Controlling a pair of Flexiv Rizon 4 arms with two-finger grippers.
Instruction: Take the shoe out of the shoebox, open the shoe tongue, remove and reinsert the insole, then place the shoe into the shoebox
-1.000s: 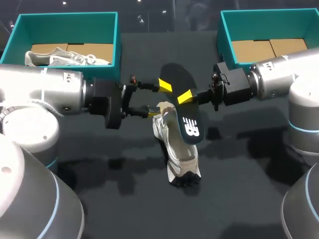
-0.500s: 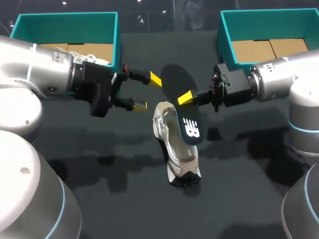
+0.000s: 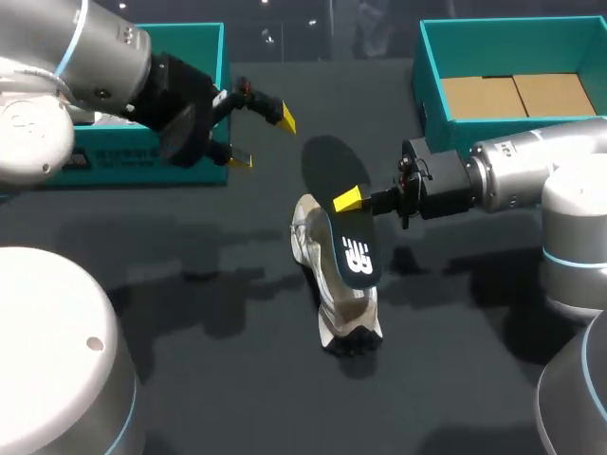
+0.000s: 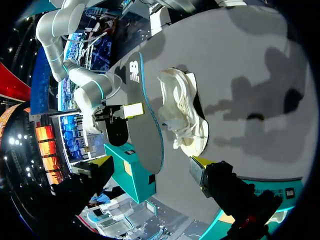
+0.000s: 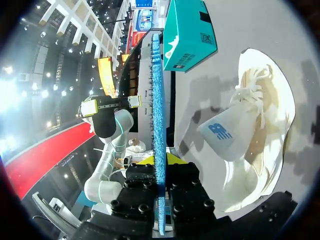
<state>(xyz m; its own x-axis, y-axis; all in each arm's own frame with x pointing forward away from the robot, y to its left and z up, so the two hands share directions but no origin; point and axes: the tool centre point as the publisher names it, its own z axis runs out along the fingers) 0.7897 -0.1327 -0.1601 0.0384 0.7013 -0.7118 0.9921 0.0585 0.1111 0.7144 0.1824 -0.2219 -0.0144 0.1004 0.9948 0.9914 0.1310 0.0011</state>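
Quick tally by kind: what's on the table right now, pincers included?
shoeboxes: 2
shoes in view: 2
insole: 1
pincers: 2 (left pincer, right pincer)
Total: 7

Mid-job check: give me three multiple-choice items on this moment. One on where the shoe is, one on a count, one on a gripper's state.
1. Where is the white shoe being worked on?
A. inside a box
B. on the table, out in the open
C. lifted in a gripper

2. How many teal boxes are on the table?
A. one
B. two
C. three

3. The right gripper is:
A. open and empty
B. shut on the shoe
C. shut on the insole

Answers:
1 B: the shoe rests on the dark tabletop with no finger on it.
2 B: there is a left shoebox and a right shoebox.
3 C: the right wrist view shows both fingers clamping the insole's edge.
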